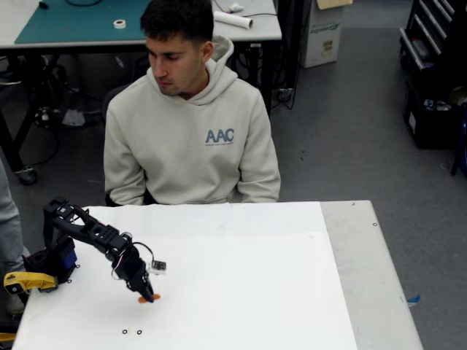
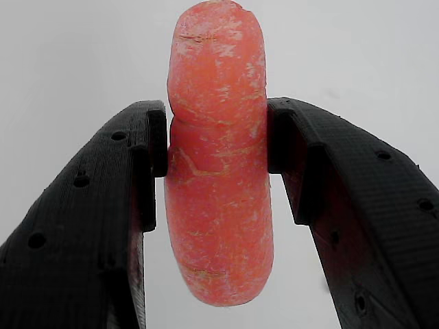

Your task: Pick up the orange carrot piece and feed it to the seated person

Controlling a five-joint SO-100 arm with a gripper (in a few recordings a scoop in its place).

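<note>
Table (image 1: 241,292) first: a white top with the seated person (image 1: 191,124) just behind its far edge, head bent toward the surface. Near the left edge stands the black arm (image 1: 91,233), folded forward and down so that its pincer (image 1: 148,296) reaches just above the surface in the near-left part of the top. Smallest is the orange carrot piece (image 1: 149,298), which is held right at the pincer's tip just above the table.

Seen from the wrist, the orange carrot piece (image 2: 218,157) sits between the two black fingers (image 2: 147,147), its long axis running along them and pointing away from the wrist. Both pads press its sides about mid-length, so the pincer (image 2: 216,147) is pinching the carrot. Judging by this, the grasp looks made, and the move toward the person, who sits well apart across the table, is not yet done.
</note>
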